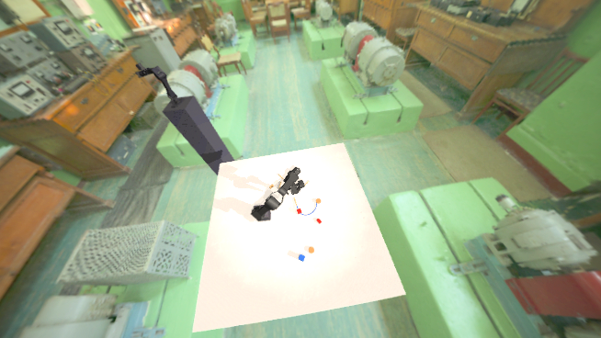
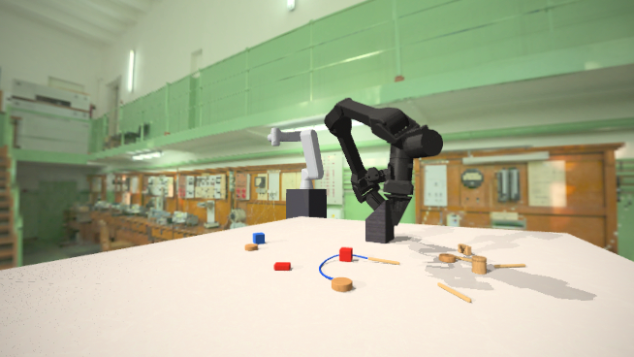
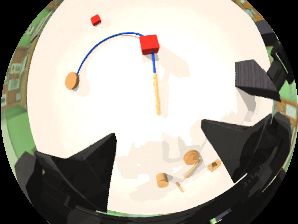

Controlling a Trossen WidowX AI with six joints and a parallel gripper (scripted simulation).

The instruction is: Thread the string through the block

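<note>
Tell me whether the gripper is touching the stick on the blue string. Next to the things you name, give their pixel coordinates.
Apart. The wrist view shows bare table between the open gripper (image 1: 300,185) (image 2: 377,201) (image 3: 159,128) and the stick (image 1: 295,205) (image 2: 384,261) (image 3: 157,95).

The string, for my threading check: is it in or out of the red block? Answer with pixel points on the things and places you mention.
In: blue string (image 2: 324,261) (image 3: 93,48) emerges on both sides of the red block (image 2: 345,254) (image 3: 149,45).
</note>
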